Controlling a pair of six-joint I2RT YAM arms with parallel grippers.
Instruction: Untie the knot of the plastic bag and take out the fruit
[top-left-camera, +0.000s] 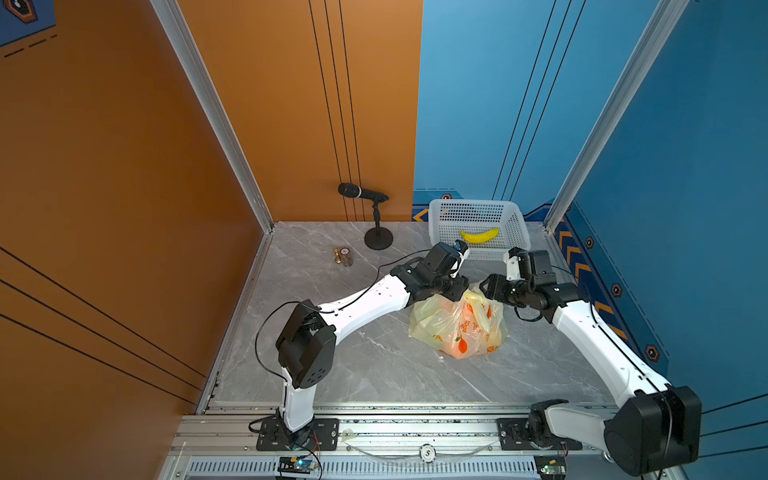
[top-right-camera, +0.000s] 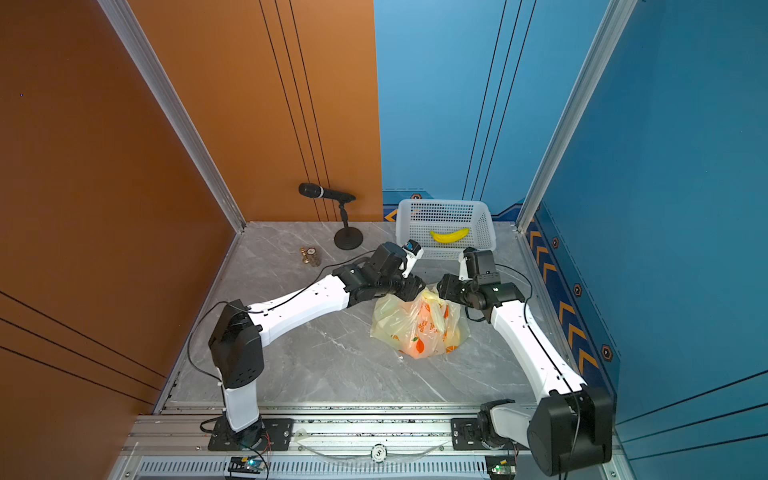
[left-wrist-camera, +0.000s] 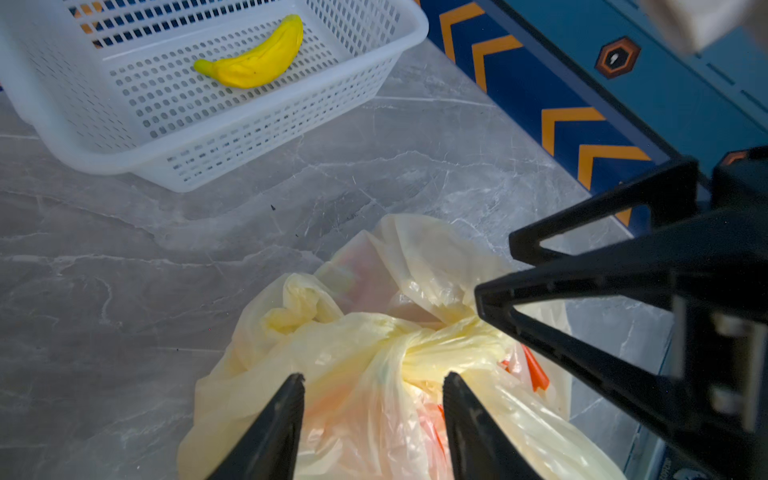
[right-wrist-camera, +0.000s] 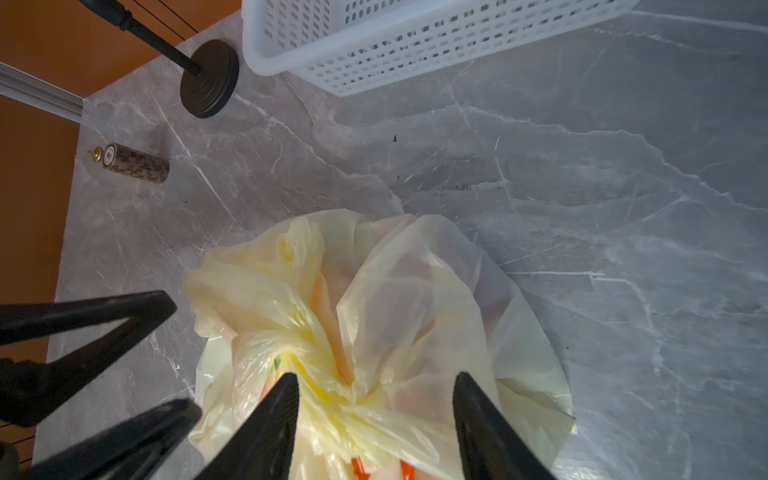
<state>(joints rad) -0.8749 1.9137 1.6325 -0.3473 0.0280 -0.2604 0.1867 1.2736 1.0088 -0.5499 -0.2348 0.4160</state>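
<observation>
The pale-yellow plastic bag (top-left-camera: 440, 328) (top-right-camera: 395, 324) sits on the grey marble table between both arms. Its knot (left-wrist-camera: 409, 345) (right-wrist-camera: 332, 382) is a bunched yellow tuft on top, with loose handle ends spreading from it. My left gripper (left-wrist-camera: 374, 376) (top-left-camera: 461, 291) hovers open over the knot, plastic lying between its fingers but not pinched. My right gripper (right-wrist-camera: 376, 376) (top-left-camera: 488, 289) faces it, also open, straddling the same tuft. The fruit (top-left-camera: 455, 351) shows only as blurred orange shapes through the plastic.
A white perforated basket (top-left-camera: 473, 203) with a yellow banana (top-left-camera: 480, 235) stands just behind the bag. A microphone on a round stand (top-left-camera: 378, 239) and a small brown cylinder (top-left-camera: 345, 257) are at the back left. The blue wall runs close on the right.
</observation>
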